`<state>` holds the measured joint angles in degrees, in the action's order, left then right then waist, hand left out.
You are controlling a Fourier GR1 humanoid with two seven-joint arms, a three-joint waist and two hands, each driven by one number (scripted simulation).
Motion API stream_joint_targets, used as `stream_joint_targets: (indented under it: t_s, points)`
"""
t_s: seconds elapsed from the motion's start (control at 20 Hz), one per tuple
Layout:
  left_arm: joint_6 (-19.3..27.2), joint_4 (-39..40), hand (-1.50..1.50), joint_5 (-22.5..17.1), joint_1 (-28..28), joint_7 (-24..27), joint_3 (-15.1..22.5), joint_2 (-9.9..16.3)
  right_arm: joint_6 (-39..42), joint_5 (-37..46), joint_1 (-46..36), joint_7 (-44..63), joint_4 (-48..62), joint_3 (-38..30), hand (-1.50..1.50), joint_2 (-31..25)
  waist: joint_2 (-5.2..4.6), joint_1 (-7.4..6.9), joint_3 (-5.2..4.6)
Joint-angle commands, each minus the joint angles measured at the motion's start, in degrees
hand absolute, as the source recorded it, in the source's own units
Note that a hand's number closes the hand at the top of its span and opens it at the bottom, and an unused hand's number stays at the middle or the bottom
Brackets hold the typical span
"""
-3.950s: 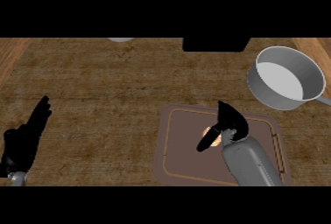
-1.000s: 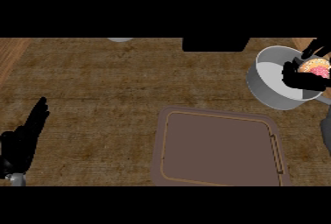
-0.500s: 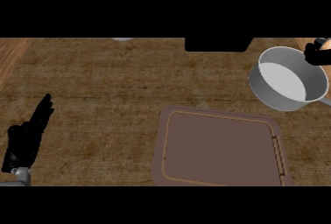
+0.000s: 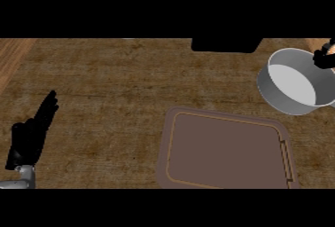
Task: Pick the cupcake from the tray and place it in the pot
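We see the pot (image 4: 297, 82) at the right edge of the counter (image 4: 118, 88), upright with its open mouth facing us and its grey floor bare in the part that shows. Just beyond its far right rim, the right hand (image 4: 324, 57) appears only as a small dark shape cut by the frame's edge; we cannot tell whether its fingers are curled or straight. A sliver of pale orange at that hand's top, against the frame's edge, may be the cupcake (image 4: 329, 44), but too little shows for us to say which way it points or how its long axis lies. The brown tray (image 4: 226, 153) lies flat near the counter's front, below and left of the pot and apart from it. At the far left, the left hand (image 4: 33, 133) rests with straight fingers pressed together, pointing away from us and leaning slightly right, its grey wrist at the lower left corner. A black block (image 4: 226, 44) sits at the counter's far edge.
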<state>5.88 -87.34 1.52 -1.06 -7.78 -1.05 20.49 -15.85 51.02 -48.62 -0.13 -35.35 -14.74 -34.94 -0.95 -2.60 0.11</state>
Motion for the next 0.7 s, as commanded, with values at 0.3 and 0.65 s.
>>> stream_joint_targets:
  t_s: [0.3, 0.65]
  points:
    - [-0.15, -2.52, 0.00, 0.56, -1.17, -1.84, 0.45, -0.66, -0.59, -6.10, -6.89, -8.03, 18.42, -7.69, -1.50, 0.03, -0.56, -1.58, 0.16]
    - [-0.12, -0.75, 0.00, 1.58, 0.87, 1.34, 0.43, -1.39, -0.94, -10.42, -7.56, -17.52, 20.69, -12.24, -1.50, -2.68, -0.55, -1.13, 0.16]
